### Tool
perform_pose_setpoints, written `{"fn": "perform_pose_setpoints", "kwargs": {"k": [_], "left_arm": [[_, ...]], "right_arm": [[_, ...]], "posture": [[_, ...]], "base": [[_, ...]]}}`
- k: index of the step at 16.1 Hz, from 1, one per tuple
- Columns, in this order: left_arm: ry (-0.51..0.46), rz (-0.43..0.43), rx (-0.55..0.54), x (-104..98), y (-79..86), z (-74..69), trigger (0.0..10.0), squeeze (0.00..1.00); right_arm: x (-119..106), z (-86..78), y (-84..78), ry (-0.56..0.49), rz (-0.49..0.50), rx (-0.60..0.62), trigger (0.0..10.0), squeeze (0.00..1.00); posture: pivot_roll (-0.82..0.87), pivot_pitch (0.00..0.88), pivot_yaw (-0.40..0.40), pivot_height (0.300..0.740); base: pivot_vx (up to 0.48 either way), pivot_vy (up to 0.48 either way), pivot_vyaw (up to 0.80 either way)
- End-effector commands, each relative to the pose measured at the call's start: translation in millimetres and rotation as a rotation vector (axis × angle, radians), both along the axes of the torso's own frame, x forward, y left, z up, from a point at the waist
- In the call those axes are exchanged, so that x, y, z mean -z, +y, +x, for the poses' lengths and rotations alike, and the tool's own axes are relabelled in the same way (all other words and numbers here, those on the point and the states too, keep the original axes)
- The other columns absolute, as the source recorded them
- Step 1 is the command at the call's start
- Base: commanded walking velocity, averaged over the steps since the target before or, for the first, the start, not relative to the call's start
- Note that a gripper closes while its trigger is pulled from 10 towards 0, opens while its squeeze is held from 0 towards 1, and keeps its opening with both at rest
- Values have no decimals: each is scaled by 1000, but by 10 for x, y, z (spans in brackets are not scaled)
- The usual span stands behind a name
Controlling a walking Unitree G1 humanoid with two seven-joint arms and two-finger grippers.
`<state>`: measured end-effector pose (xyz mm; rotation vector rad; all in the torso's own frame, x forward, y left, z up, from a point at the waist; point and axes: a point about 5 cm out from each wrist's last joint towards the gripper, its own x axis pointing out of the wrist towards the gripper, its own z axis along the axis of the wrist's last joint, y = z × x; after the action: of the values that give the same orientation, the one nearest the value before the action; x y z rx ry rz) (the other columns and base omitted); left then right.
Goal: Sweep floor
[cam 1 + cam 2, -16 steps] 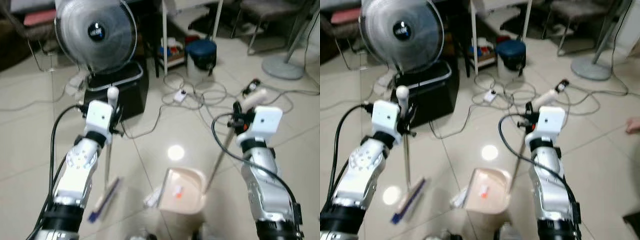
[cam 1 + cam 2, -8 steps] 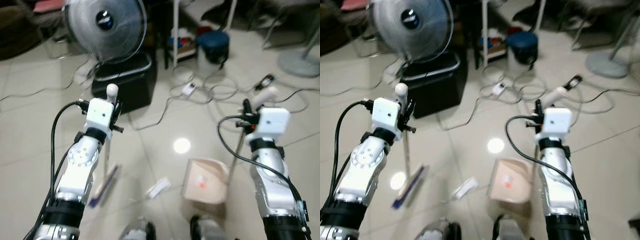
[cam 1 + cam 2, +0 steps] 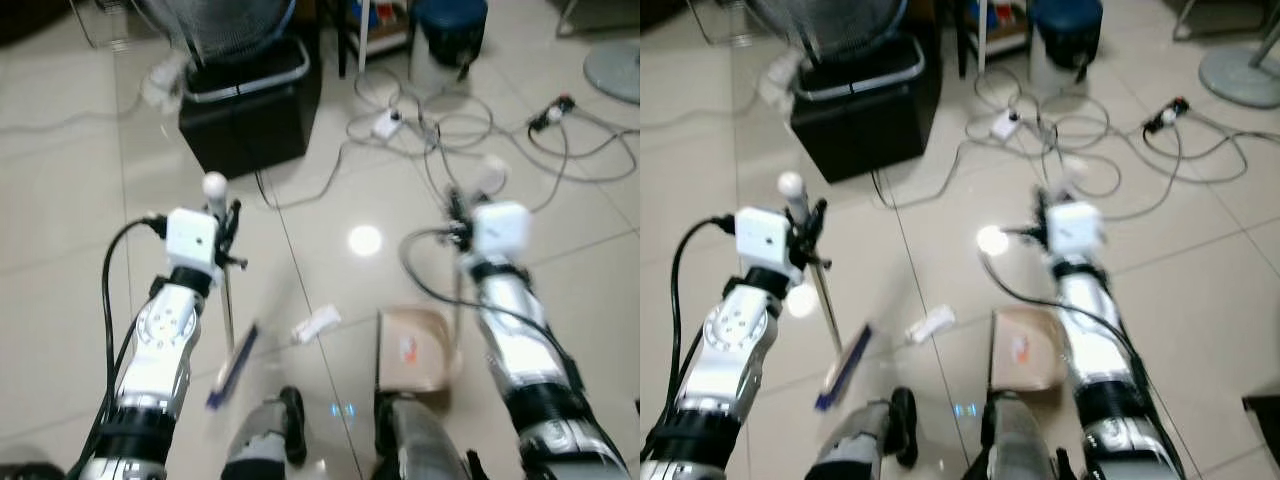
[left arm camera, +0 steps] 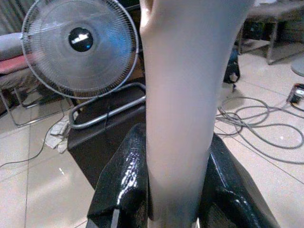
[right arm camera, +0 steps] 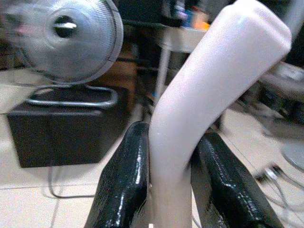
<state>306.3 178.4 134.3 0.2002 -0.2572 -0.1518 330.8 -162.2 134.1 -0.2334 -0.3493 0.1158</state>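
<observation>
My left gripper is shut on the pale handle of a broom. Its blue brush head rests on the tiled floor. My right gripper is shut on the pale upright handle of a beige dustpan, which sits on the floor by my right foot with a small orange scrap inside. A white piece of litter lies between the brush head and the dustpan. In both wrist views the black fingers press against the handles.
A standing fan sits on a black box ahead on the left. Tangled cables and a power strip lie ahead on the right, beyond them a blue bin. My feet are at the near edge.
The whole view has shifted as I move, and the fan and box now sit higher in the picture. The brush head lies nearer the white litter. Both grippers keep their hold.
</observation>
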Motion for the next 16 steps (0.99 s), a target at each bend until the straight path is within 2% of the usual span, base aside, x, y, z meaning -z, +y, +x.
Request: {"fn": "perform_pose_setpoints", "kwargs": {"k": [1, 6, 9, 11, 12, 14, 16], "left_arm": [[8, 9, -38, 50, 73, -38, 10000, 0], [-1, -5, -21, 118, -52, -73, 10000, 0], [28, -49, -12, 205, -219, -45, 10000, 0], [37, -129, -18, 202, -292, -16, 10000, 0], [36, -234, -34, 171, -355, 29, 10000, 0], [26, -311, -58, 136, -372, 86, 10000, 0], [2, -349, -79, 91, -369, 144, 10000, 0]], "right_arm": [[-18, 7, 97, -34, -16, -31, 10000, 0], [64, 75, 471, -42, -88, -152, 10000, 0], [241, -84, 876, -22, -104, -299, 10000, 0], [258, -122, 962, -14, -36, -309, 10000, 0], [253, -141, 1025, -8, 47, -308, 10000, 0], [232, -134, 1033, -7, 101, -299, 10000, 0], [215, -128, 1014, -14, 127, -292, 10000, 0]], "posture": [[107, 415, 68, 740], [127, 421, 59, 740], [124, 418, 62, 740], [116, 416, 61, 740], [106, 409, 59, 740], [93, 397, 55, 740], [82, 385, 53, 740]], "base": [[0, 0, 0], [0, 0, 0], [0, 0, 0], [0, 0, 0], [0, 0, 0], [0, 0, 0], [0, 0, 0]]}}
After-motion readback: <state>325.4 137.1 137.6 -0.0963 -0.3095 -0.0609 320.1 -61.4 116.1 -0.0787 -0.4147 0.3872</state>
